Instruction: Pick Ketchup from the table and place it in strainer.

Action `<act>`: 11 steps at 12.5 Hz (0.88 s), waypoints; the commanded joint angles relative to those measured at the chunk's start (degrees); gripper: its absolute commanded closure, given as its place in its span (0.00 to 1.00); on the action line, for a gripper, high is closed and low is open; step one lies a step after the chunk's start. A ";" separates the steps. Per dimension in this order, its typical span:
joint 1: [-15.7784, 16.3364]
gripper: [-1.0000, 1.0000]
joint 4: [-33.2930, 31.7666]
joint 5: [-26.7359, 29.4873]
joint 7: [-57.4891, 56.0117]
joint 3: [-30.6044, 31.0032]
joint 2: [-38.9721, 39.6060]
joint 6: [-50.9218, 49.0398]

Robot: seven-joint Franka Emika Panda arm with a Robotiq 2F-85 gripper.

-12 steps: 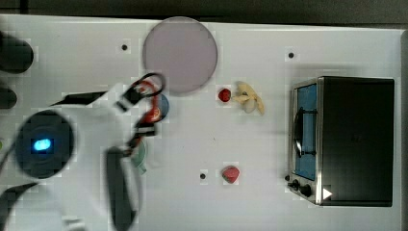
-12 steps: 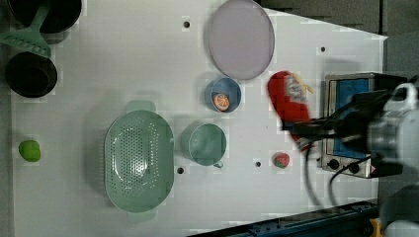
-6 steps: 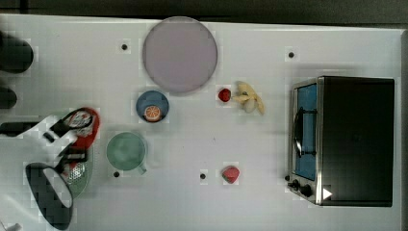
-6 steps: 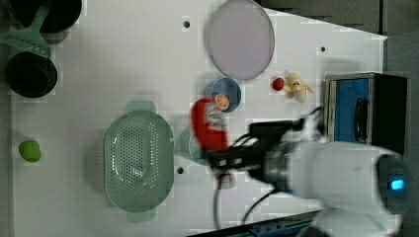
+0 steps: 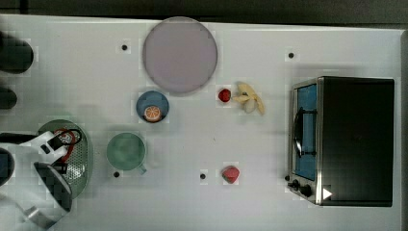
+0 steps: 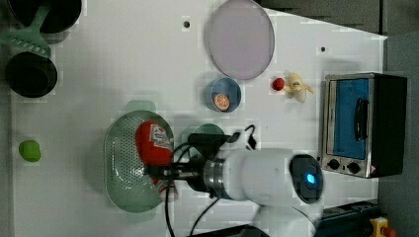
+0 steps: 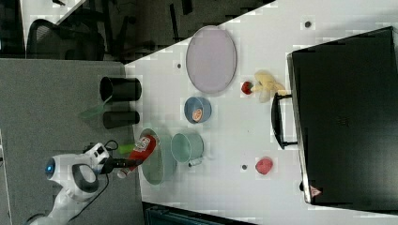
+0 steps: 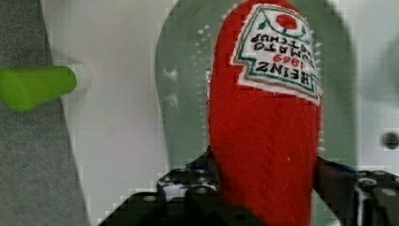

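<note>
Red ketchup bottle point(image 6: 152, 145) with a white label, pinched at its cap end between the gripper point(image 6: 165, 173) jaws, lying over the pale green strainer point(image 6: 120, 168). Bottle body above the perforated bottom, label end farthest from the gripper. Green cup point(image 5: 126, 151) just beside the strainer on the top view's right. Blue bowl point(image 5: 152, 106) with an orange slice beyond it, toaster oven point(image 5: 344, 139) well apart.

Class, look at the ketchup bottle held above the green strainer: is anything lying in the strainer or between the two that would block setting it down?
Nothing visible does. The ketchup bottle, between the end effector fingers, hangs directly over the strainer, whose dotted bottom looks bare. The green cup stands beside the strainer, off the path.
</note>
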 commanded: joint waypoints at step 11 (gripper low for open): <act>-12.04 0.00 2.57 -4.20 12.05 -2.48 -13.56 -15.53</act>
